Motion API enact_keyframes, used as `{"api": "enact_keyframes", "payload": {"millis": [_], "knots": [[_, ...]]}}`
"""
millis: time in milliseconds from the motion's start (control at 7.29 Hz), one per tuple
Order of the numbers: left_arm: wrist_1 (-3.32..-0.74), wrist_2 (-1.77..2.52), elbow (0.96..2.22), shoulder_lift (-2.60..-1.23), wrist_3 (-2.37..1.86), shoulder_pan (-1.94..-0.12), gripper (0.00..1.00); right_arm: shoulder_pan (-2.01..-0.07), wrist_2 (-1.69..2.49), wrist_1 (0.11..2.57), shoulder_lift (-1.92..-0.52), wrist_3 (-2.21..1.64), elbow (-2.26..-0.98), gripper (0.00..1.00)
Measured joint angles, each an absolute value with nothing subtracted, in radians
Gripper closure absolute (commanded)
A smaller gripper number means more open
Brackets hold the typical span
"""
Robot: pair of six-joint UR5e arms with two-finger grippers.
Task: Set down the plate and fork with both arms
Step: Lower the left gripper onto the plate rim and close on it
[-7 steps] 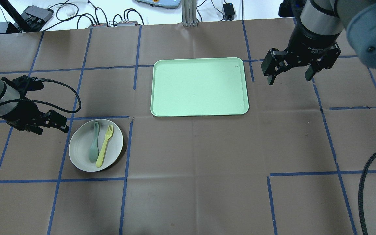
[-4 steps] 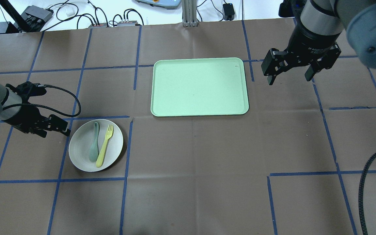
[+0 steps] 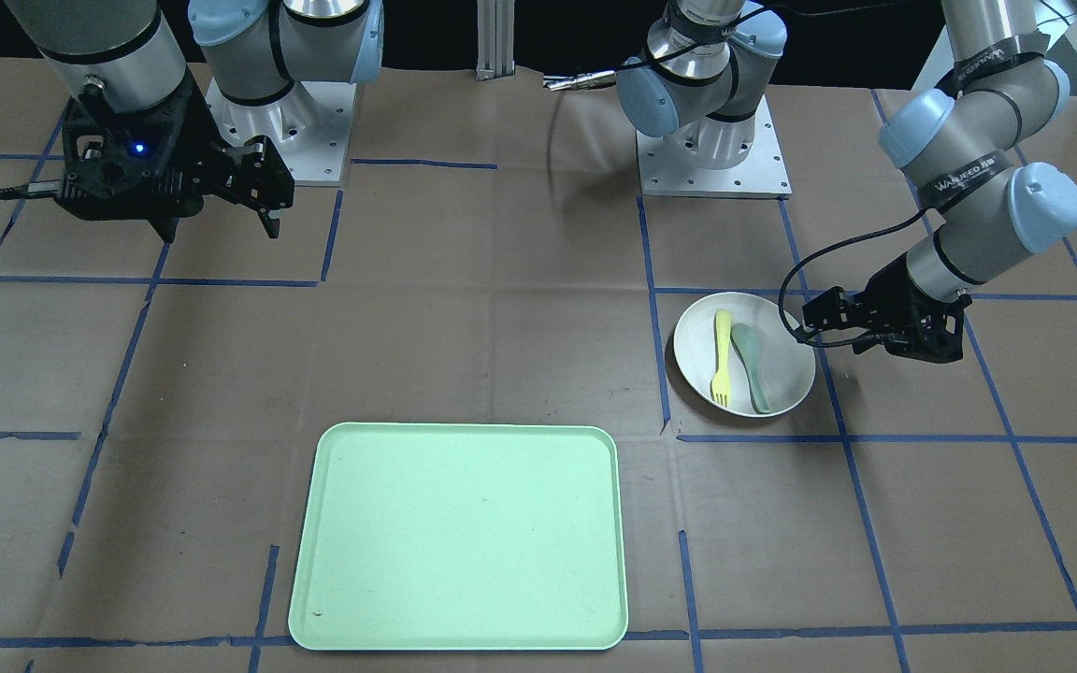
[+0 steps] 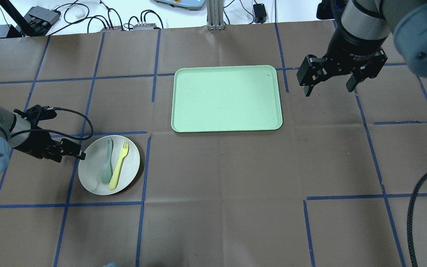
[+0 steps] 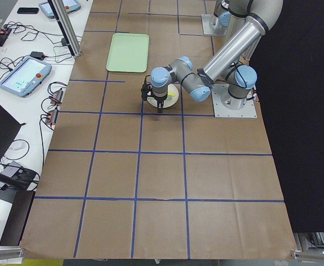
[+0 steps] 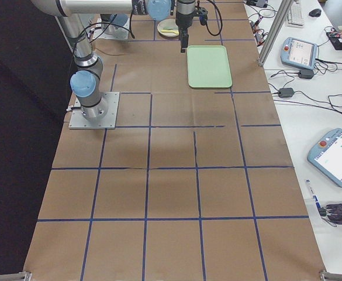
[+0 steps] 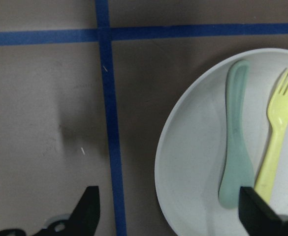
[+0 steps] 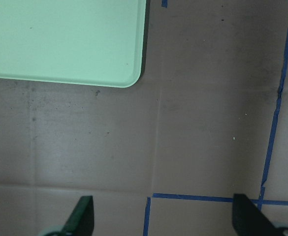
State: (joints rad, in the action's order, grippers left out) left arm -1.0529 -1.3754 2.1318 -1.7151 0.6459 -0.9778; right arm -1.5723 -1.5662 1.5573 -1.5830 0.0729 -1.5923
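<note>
Worktop: brown paper [image 4: 213,167], blue tape grid [image 4: 347,197].
Far edge: white bench [image 5: 18,119] w/ cables [image 4: 98,18], pendants [image 5: 19,75].
Robot-side edge: black backdrop [image 5: 311,111].

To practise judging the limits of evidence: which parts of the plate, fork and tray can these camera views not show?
- Left wrist view: the plate runs off the right and bottom edges; the left gripper hides the handle end of the fork.
- Exterior left view: the left arm partly covers the plate.
- Exterior right view: fork and spoon are too small to tell apart.
- Right wrist view: the tray is cut by top and left edges.
</note>
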Motion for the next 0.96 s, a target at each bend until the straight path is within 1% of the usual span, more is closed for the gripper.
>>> {"api": "enact_keyframes", "payload": {"millis": [137, 274, 411, 686, 960], "knots": [[-1.047, -1.369, 2.136, -1.731, 0.643, -0.975, 0.05, -1.572, -1.566, 1.558, -1.583, 0.074, -1.592, 0.0], [-1.038, -1.366, 2.136, -1.75, 0.641, -0.974, 0.16, -1.572, -1.566, 1.557, -1.583, 0.074, -1.592, 0.0], [-1.027, -1.366, 2.136, -1.765, 0.641, -0.973, 0.24, -1.572, -1.566, 1.557, -1.583, 0.074, -1.592, 0.0], [-1.012, -1.367, 2.136, -1.781, 0.64, -0.973, 0.37, -1.572, -1.566, 1.557, -1.583, 0.074, -1.592, 0.0], [-1.011, -1.368, 2.137, -1.789, 0.64, -0.973, 0.4, -1.572, -1.566, 1.557, -1.583, 0.074, -1.592, 0.0]]}}
